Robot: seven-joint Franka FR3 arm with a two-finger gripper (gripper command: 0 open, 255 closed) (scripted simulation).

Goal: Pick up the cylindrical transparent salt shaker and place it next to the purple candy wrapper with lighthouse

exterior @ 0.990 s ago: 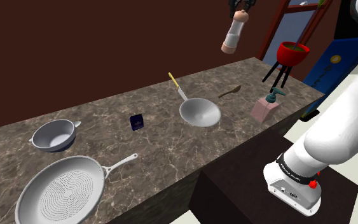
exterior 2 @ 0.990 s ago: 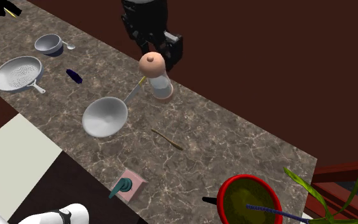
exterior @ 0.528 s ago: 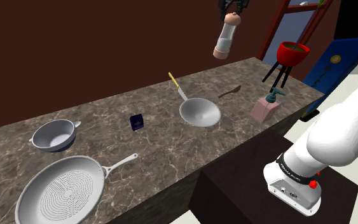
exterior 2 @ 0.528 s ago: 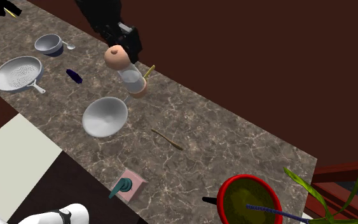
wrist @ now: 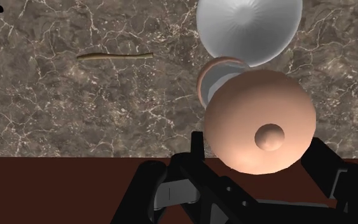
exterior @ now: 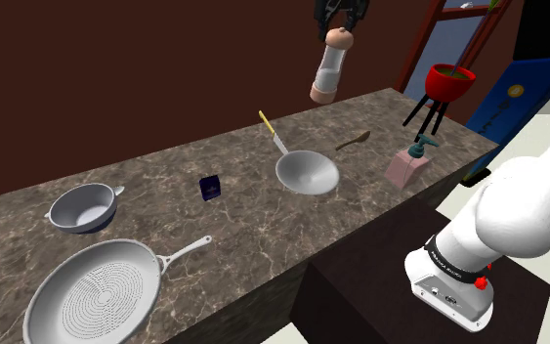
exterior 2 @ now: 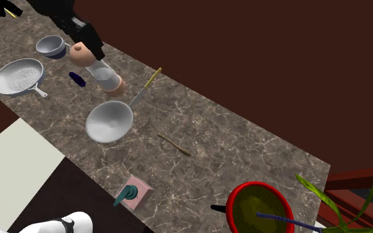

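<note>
Leftward across the shoulder view since half a second ago, the shaker (exterior: 327, 66) now hangs tilted in that frame's upper middle, high over the counter (exterior: 253, 244). The black gripper (exterior: 339, 27) has its jaws clamped on the peach cap; the clear body and peach base point down. In the wrist view the pan (wrist: 247, 28) shows just beyond the shaker's base. The wrapper (exterior: 209, 188) stands dark purple at centre-left of the shoulder frame, well apart from the shaker — its print is too small to read. Around it are a thin spoon (exterior: 353, 141), a pink soap pump (exterior: 408, 164) at the counter's right edge and a red pot (exterior: 449, 81) — and at lower left a bowl (exterior: 83, 206) and a perforated pan (exterior: 92, 290).
</note>
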